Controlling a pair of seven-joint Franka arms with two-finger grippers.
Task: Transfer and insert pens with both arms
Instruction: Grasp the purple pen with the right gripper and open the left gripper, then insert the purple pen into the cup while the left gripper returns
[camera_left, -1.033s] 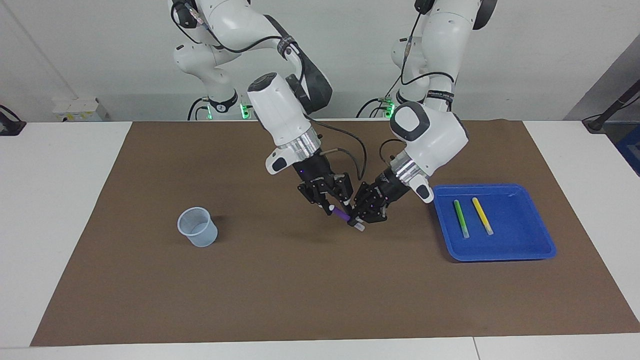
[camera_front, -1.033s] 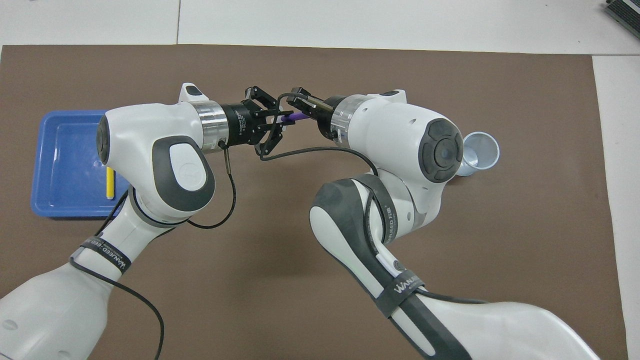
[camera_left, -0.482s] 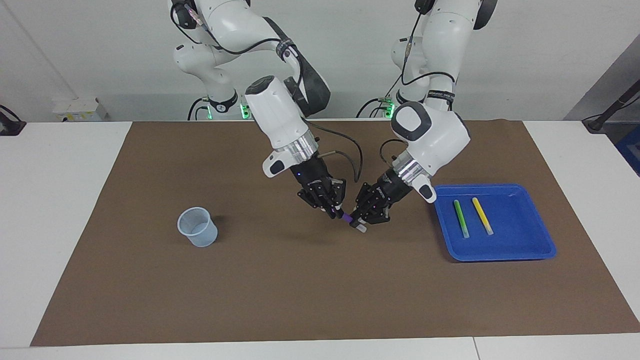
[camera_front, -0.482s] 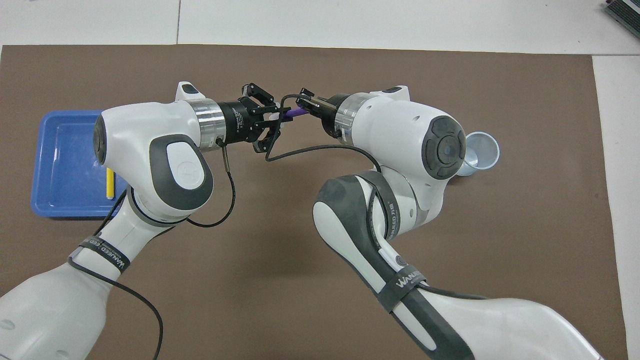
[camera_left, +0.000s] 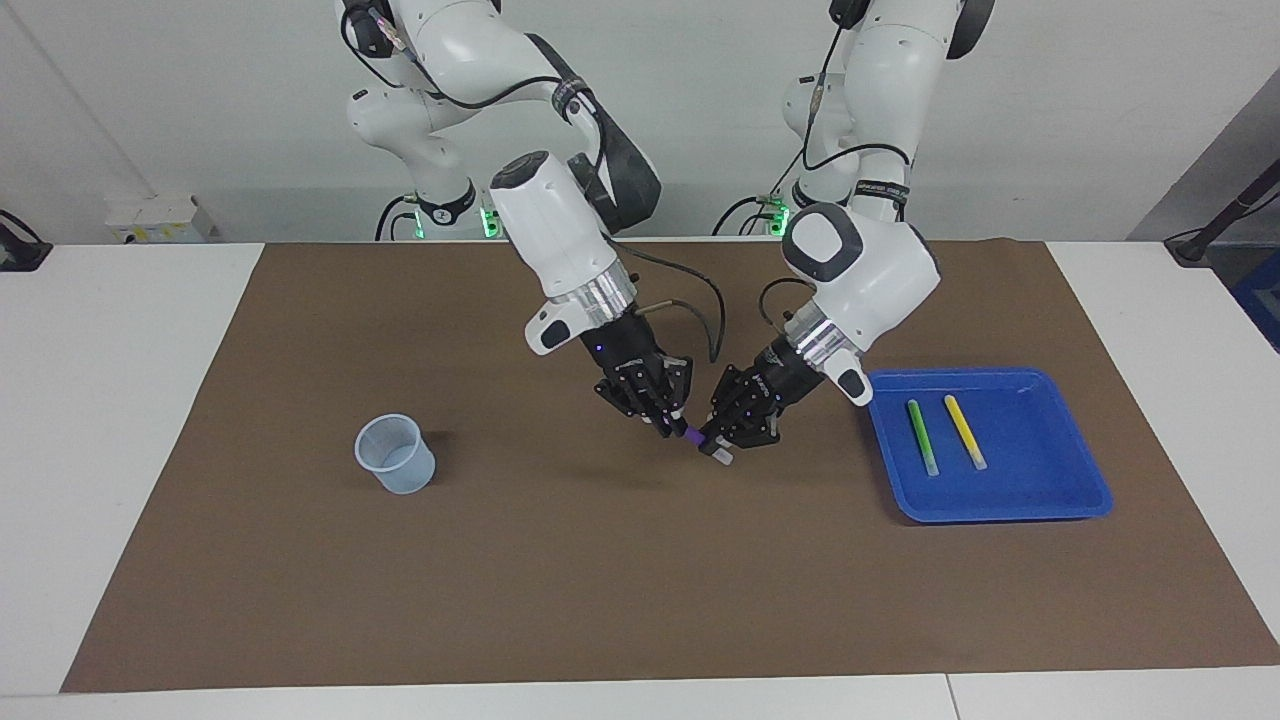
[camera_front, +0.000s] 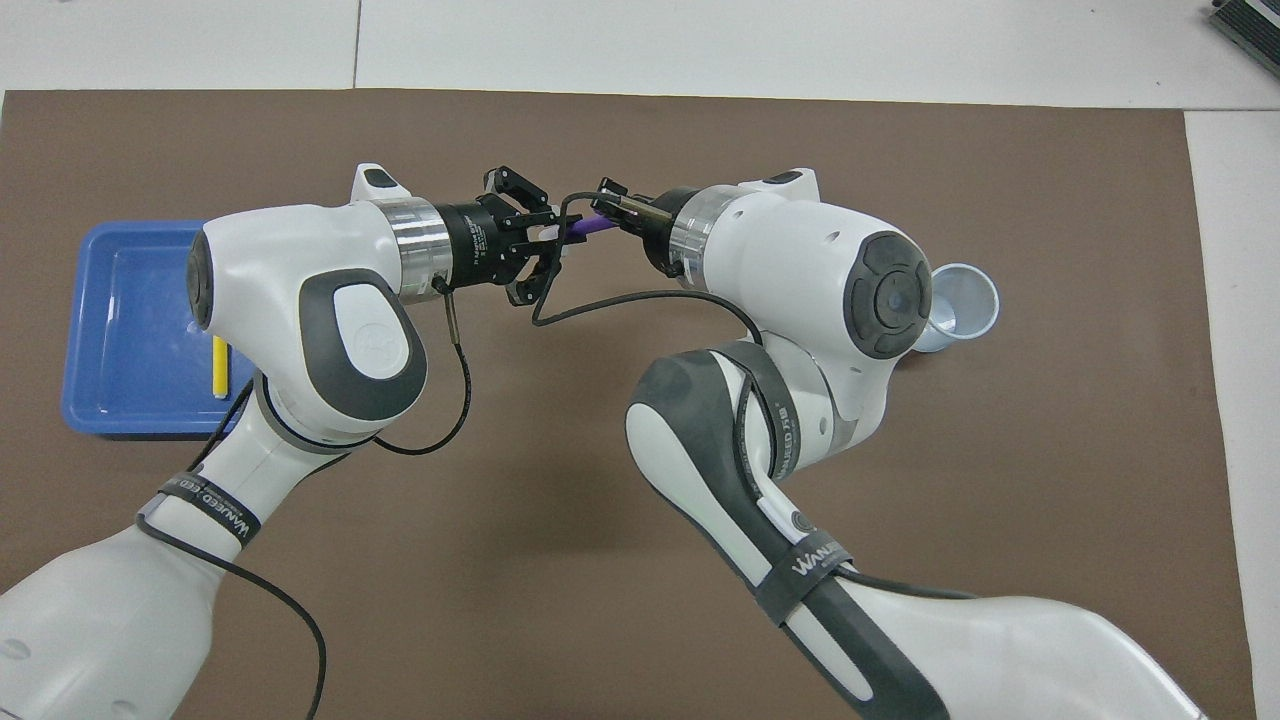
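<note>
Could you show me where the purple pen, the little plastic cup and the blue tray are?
purple pen (camera_left: 694, 435), facing view, purple barrel between the two grippers.
plastic cup (camera_left: 397, 470), facing view, its side wall.
blue tray (camera_left: 1010, 514), facing view, rim farthest from the robots.

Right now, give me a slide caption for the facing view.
Mid-air handover: right hand and left hand meet on the purple pen above the brown mat.

From overhead, the left arm (camera_front: 310, 310) covers the green pen and part of the yellow pen (camera_front: 219, 366) in the blue tray (camera_front: 120, 290). The right arm (camera_front: 860, 290) covers part of the cup (camera_front: 965, 300). The purple pen (camera_left: 694, 436) shows only between the tools; the left tool's (camera_left: 722, 440) fingers cannot be read.
</note>
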